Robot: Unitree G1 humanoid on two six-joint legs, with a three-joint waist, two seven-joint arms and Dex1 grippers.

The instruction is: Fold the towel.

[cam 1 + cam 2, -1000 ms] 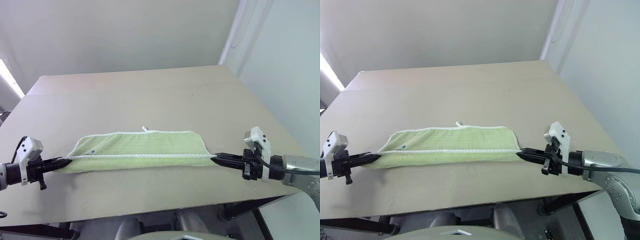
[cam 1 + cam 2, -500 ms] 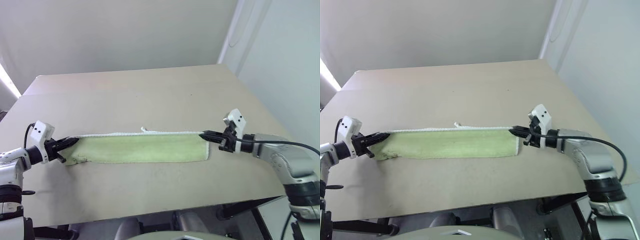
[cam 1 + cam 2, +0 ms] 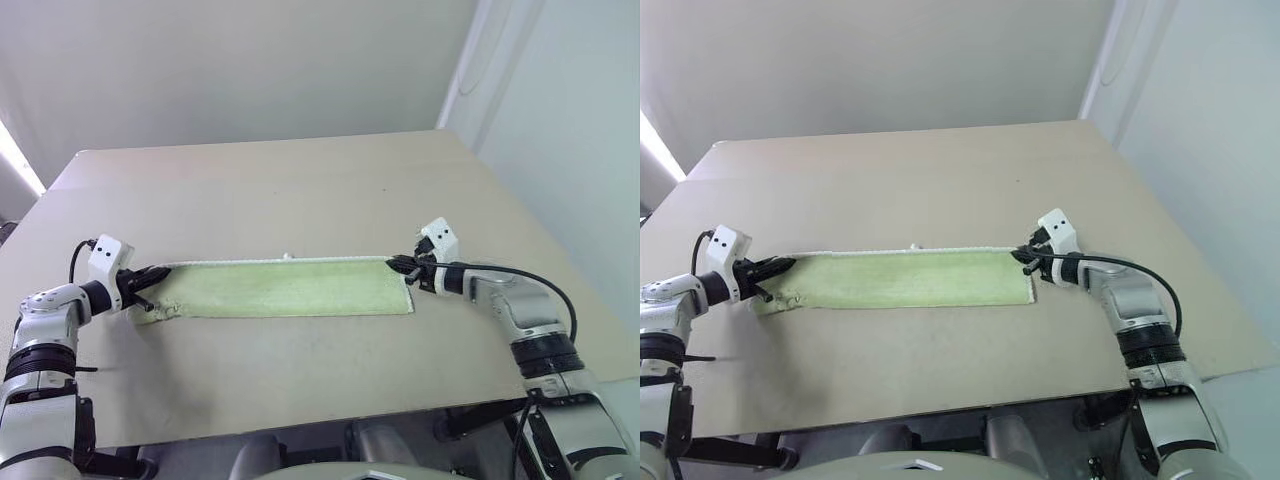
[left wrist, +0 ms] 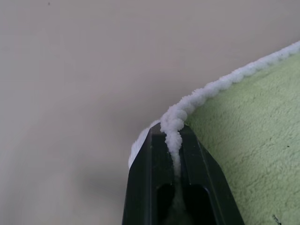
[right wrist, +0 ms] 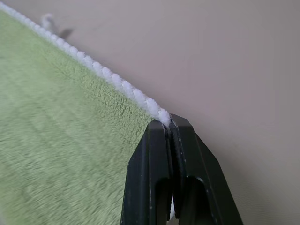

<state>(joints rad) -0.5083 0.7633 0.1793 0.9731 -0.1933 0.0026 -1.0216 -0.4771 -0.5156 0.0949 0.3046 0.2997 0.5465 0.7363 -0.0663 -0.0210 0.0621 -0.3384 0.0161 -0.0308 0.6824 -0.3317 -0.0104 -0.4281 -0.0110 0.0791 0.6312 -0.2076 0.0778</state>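
Note:
The towel (image 3: 280, 288) lies on the table as a long light yellow-green strip, doubled over lengthwise. White edging runs along its far side, with a small white loop tag (image 3: 287, 257) at the middle. My left gripper (image 3: 160, 270) is shut on the far left corner; in the left wrist view the edging (image 4: 174, 123) is pinched in the gripper (image 4: 172, 133). At the far right corner my right gripper (image 3: 393, 264) is likewise shut, and the right wrist view shows that gripper (image 5: 168, 123) clamped on the edging (image 5: 123, 87). Both corners sit low at the tabletop.
The tan table (image 3: 300, 190) stretches well beyond the towel toward the back wall. Its front edge (image 3: 330, 420) runs a short way in front of the strip. Its right edge (image 3: 560, 270) slants past my right arm, with a white wall beyond.
Both grippers carried the towel's held edge away from me and down onto its far edge. The strip now lies flatter and doubled; earlier the held edge hung nearer me.

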